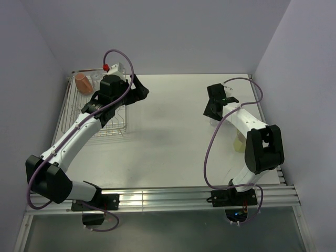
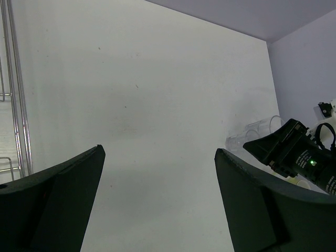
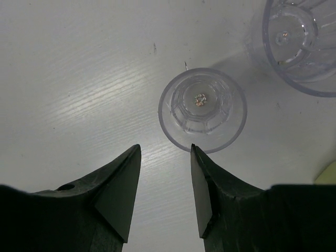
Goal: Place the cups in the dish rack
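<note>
Now, on the table [image 1: 173, 136], the rack [image 1: 67, 113] is being seen far left, with the mug [image 1: 82, 83] sitting in it mouth down. The left claw [image 2: 160, 152] is being held wide and empty beside the rack. The right claw [image 3: 165, 148] is being held part open, gripping nothing.

The near tumbler [image 3: 202, 109] is standing just past its fingertips, right of the gap. The far tumbler [image 3: 299, 42] is standing just beside that one, both well apart from the rack.

Judged: a pickup is being lined up. The jaws should be widened past the rim, shifted right and lowered straight down. The far tumbler should be left unnudged.
</note>
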You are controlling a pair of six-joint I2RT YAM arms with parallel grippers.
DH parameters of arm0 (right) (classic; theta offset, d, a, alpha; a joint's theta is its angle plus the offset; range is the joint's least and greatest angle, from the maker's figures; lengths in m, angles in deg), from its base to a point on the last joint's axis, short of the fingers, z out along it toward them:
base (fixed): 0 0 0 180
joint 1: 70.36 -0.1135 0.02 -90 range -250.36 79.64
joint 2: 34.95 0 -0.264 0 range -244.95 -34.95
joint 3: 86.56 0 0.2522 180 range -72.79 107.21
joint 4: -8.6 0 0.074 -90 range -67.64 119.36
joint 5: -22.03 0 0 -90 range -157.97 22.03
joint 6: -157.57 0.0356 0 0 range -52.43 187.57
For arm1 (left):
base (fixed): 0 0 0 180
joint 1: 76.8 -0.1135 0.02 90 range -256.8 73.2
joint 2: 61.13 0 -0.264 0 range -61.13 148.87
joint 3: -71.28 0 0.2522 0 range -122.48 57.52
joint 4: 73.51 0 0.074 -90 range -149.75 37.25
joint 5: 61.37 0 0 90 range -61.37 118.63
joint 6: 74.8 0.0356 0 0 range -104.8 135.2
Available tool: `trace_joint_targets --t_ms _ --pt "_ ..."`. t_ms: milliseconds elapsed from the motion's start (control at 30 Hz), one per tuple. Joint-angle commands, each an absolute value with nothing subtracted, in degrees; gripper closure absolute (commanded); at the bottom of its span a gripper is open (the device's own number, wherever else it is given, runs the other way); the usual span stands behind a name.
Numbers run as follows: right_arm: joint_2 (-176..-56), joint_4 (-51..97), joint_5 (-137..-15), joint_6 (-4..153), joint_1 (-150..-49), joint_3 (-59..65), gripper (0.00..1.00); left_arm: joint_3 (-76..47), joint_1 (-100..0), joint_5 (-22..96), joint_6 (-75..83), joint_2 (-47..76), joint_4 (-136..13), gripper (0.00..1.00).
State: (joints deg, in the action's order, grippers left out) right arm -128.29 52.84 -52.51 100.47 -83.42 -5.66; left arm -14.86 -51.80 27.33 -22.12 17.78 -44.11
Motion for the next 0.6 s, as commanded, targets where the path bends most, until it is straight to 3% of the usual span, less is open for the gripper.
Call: trace_joint_targets --t_ms 0,567 --pt "-127.7 51.3 -50.4 100.5 -83.1 -2.7 0.5 -14.7 -51.6 28.2 -22.2 18.1 -46.6 0.07" --pt "-132.0 51.0 -49.3 100.6 -83.1 -0.9 0.49 -14.8 -51.6 28.2 -22.2 18.3 -46.2 0.07"
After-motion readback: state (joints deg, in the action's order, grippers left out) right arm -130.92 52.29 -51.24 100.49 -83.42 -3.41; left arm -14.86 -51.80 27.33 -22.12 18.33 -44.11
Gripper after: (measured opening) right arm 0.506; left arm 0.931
